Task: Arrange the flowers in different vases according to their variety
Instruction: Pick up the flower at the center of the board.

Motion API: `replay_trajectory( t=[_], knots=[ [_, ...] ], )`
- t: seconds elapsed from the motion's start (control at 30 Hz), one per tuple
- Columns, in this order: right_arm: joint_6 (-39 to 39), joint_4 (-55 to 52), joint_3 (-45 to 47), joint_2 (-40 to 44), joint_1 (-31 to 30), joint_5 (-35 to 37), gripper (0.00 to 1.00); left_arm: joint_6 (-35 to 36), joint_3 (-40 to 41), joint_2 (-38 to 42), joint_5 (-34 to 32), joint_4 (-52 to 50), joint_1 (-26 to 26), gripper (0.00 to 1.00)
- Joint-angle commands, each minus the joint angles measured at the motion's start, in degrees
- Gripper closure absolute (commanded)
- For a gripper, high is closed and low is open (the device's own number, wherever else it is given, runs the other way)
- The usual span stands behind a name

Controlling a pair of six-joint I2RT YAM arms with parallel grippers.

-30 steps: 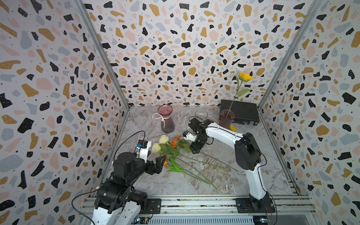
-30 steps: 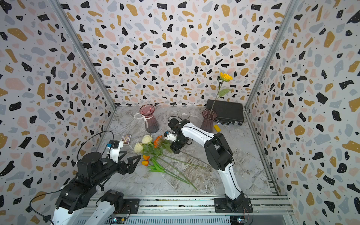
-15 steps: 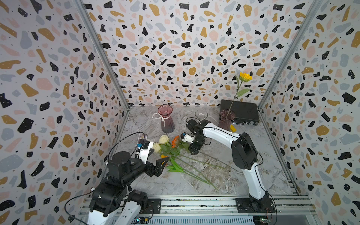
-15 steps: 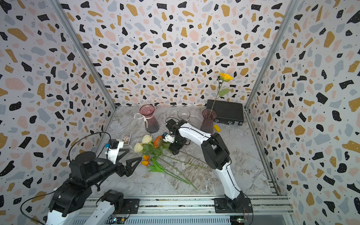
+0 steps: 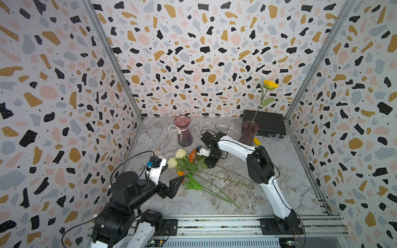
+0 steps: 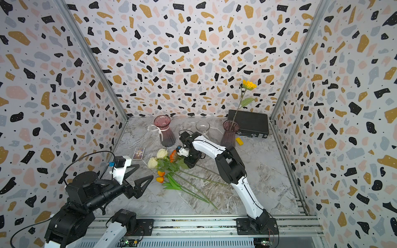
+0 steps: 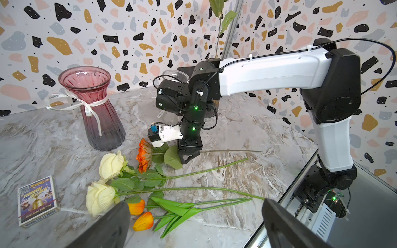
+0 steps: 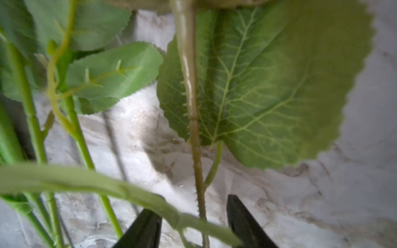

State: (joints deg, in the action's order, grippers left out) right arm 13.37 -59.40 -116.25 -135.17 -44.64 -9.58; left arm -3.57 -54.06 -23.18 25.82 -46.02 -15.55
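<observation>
Two cream roses [image 5: 180, 153] [image 7: 100, 196], an orange daisy [image 5: 192, 155] [image 7: 143, 157] and two orange tulips [image 6: 160, 179] [image 7: 143, 221] lie in a heap on the marble table. A yellow daisy [image 5: 270, 85] stands in the purple-brown vase [image 5: 249, 133]. The pink-red vase [image 5: 183, 131] and the clear vase [image 5: 222, 126] hold nothing. My right gripper [image 5: 210, 165] [image 8: 194, 221] points down over the orange daisy's stem [image 8: 198, 171], which runs between the fingers [image 8: 242, 221] untouched. My left gripper [image 5: 174, 174] [image 7: 193, 214] hovers open high above the table.
A black case [image 5: 266, 124] lies in the back right corner behind the purple-brown vase, with a small yellow block [image 5: 256, 141] beside that vase. A card box [image 5: 157, 152] sits left of the roses. Patterned walls enclose three sides; a metal rail [image 5: 214, 223] runs along the front.
My right gripper has come down over the orange daisy's stem and its jaws have narrowed. The left arm has shifted only slightly and stays open.
</observation>
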Motion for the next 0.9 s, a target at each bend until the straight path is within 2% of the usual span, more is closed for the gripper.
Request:
replay_trajectory(
  t=[0.0,0.23,0.47,0.87],
  knots=[
    [-0.8,-2.5,-3.5,0.3,-0.3,0.9,0.61,1.1,-0.6,-0.3,0.1,1.0,-0.3,0.00],
    [-1.2,-3.5,-4.8,0.5,-0.4,1.1,1.00,1.1,-0.4,-0.2,0.1,1.0,-0.3,0.00],
    [-1.6,-4.2,-0.6,5.5,-0.4,1.5,1.00,0.9,-0.9,-0.2,0.3,0.5,-0.2,0.00],
    [-5.4,-3.0,13.7,27.6,-0.4,7.4,1.00,1.1,-1.0,1.5,-0.4,-1.3,-0.3,0.01]
  ],
)
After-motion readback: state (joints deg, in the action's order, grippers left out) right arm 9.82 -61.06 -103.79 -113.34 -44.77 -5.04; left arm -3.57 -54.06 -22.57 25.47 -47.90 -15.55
